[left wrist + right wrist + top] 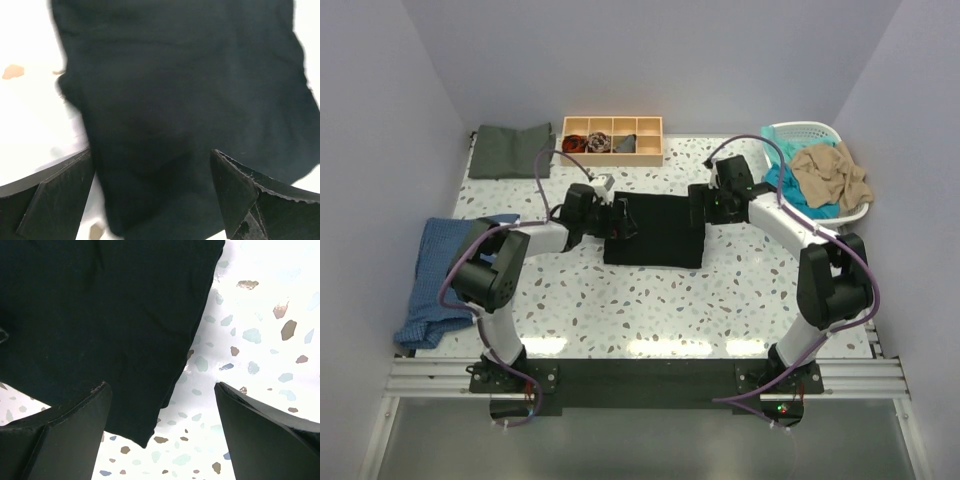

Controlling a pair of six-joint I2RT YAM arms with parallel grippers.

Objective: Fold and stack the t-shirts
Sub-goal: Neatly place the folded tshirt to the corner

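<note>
- Top view: the black t-shirt (pixel 655 235) lies at the middle of the table as a flat rectangle (it looks already folded). The left gripper (pixel 620 225) stands at its 9 o'clock edge and the right gripper (pixel 705 208) near 2 o'clock. I judge they flank it to smooth it or fold it once more.
- The grey-green t-shirt (pixel 510 150) lies folded at 11 o'clock, probably where the stack goes. The teal t-shirt (pixel 782 180) and tan t-shirt (pixel 830 170) wait in the basket (pixel 800 127) at 2 o'clock.
- Left wrist view: the fingers (pixel 55 200) are spread wide and hold nothing; black cloth fills the gap.
- Right wrist view: the fingers (pixel 65 435) are also spread and empty. The shirt's edge runs from 1 to 6 o'clock.
</note>
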